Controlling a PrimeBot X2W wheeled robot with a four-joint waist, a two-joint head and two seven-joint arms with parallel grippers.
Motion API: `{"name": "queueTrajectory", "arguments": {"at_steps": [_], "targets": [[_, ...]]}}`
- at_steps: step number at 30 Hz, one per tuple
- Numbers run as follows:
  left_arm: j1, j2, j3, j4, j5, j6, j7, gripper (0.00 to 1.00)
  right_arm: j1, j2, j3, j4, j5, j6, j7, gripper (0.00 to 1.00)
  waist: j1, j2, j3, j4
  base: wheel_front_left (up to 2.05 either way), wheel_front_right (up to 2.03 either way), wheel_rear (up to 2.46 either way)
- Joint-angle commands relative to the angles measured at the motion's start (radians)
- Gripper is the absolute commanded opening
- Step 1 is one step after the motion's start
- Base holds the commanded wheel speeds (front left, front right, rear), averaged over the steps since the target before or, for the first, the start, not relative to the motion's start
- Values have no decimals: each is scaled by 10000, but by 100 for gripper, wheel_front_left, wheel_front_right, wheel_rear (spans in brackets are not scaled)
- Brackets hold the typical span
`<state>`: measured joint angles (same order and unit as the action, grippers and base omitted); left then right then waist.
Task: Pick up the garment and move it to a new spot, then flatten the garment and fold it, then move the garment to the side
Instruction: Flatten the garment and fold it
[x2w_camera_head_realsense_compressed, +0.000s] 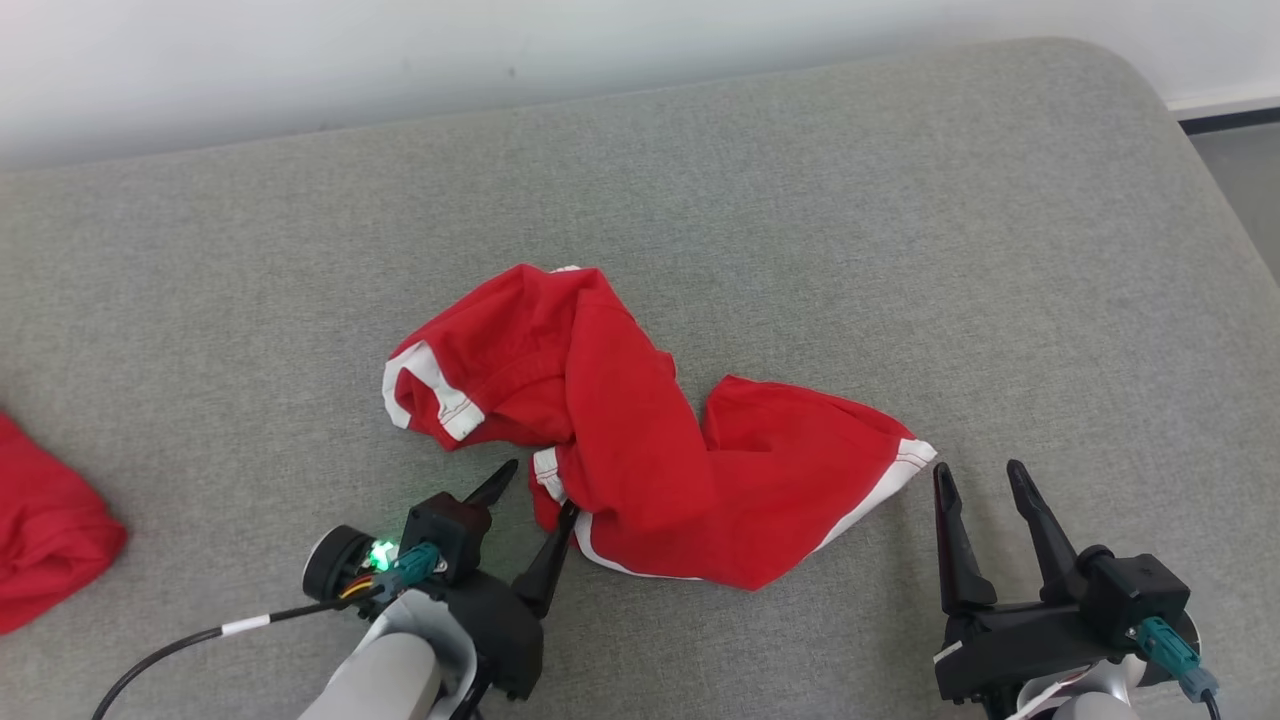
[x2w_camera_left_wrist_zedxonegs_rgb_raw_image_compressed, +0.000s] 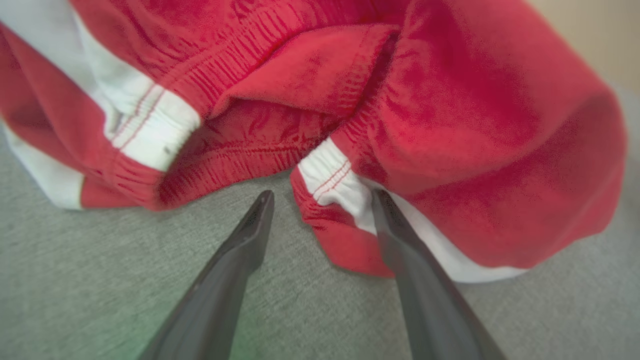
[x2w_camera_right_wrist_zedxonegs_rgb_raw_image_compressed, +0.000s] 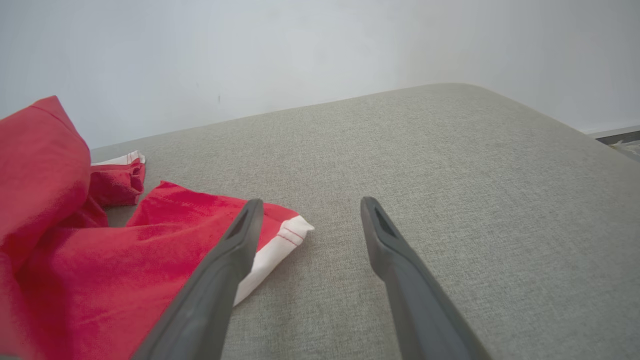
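Note:
A crumpled red garment (x2w_camera_head_realsense_compressed: 640, 430) with white trim lies in the middle of the grey padded surface (x2w_camera_head_realsense_compressed: 800, 200). My left gripper (x2w_camera_head_realsense_compressed: 540, 488) is open at the garment's near left edge, its right finger against a white-banded fold (x2w_camera_left_wrist_zedxonegs_rgb_raw_image_compressed: 335, 175). In the left wrist view the left gripper (x2w_camera_left_wrist_zedxonegs_rgb_raw_image_compressed: 322, 197) straddles that fold's corner. My right gripper (x2w_camera_head_realsense_compressed: 980, 475) is open just right of the garment's white-edged corner (x2w_camera_head_realsense_compressed: 915, 455), apart from it. In the right wrist view the right gripper (x2w_camera_right_wrist_zedxonegs_rgb_raw_image_compressed: 310, 205) has that corner (x2w_camera_right_wrist_zedxonegs_rgb_raw_image_compressed: 295, 230) beside its left finger.
Another red cloth (x2w_camera_head_realsense_compressed: 45, 530) lies at the left edge of the surface. A white wall (x2w_camera_head_realsense_compressed: 400, 50) runs behind the surface. The surface's rounded right edge (x2w_camera_head_realsense_compressed: 1200, 180) drops to a grey floor.

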<state>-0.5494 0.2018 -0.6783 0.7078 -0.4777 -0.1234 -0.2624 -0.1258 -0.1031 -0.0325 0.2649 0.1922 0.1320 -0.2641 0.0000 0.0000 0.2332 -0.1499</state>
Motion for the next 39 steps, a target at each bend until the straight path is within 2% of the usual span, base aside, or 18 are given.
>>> {"name": "queueTrajectory", "arguments": {"at_steps": [1, 7, 8, 9, 10, 11, 19, 27, 35, 36, 37, 38, 39], "targets": [[-141, -91, 9, 43, -28, -20, -36, 100, -31, 28, -20, -2, 48, -25, -3, 100, 0, 0, 33, -73, 0, 0, 0], [-340, -426, -253, 460, -172, -58, -35, 100, -40, 59, -22, 51, 60, -25, -5, 100, 0, 0, -1, -71, 0, 0, 0], [-376, -479, -277, 549, -233, -64, -35, 76, -55, 65, -6, 65, 58, -25, -3, 100, 0, 0, -19, -68, 0, 0, 0], [-401, -520, -317, 689, -273, -69, -35, 42, -63, 83, 13, 61, 51, -25, -5, 100, 0, 0, -41, -66, 0, 0, 0], [-459, -524, -390, 799, -241, -72, -35, 11, -65, 93, 24, 58, 45, -25, -3, 100, 0, 0, -53, -64, 0, 0, 0], [-493, -547, -398, 847, -265, -73, -35, 0, -62, 96, 23, 52, 40, -25, -5, 100, 0, 0, -75, -58, 0, 0, 0], [-117, -191, 328, -248, -131, -35, -35, 0, 214, 143, -147, -10, 34, -25, -3, 100, 0, 0, -323, 326, 0, 0, 0], [1762, 362, 1382, -2253, 63, 443, -35, 0, 443, 210, -100, 38, 95, -25, -3, 100, 0, 0, -681, 951, 0, 0, 0], [3430, 102, 1563, -2703, -272, 604, -35, 0, 471, 151, -38, 167, 195, -25, -3, 100, 0, 0, -847, 1314, 0, 0, 0], [3569, 49, 1602, -2705, -239, 638, -36, 4, 490, 140, -48, 177, 200, -25, -3, 100, 0, 0, -881, 1344, 0, 0, 0], [3702, 8, 1674, -2727, -161, 723, -35, 69, 522, 123, -45, 192, 203, -25, -3, 100, 0, 0, -921, 1370, 0, 0, 0], [3841, -62, 1786, -2784, -161, 781, -35, 100, 552, 97, -51, 202, 211, -25, -3, 100, 0, 0, -968, 1400, 0, 0, 0], [3966, -120, 1875, -2851, -130, 782, -35, 100, 576, 73, -51, 205, 221, -25, -3, 100, 0, 0, -1004, 1423, 0, 0, 0]]}}
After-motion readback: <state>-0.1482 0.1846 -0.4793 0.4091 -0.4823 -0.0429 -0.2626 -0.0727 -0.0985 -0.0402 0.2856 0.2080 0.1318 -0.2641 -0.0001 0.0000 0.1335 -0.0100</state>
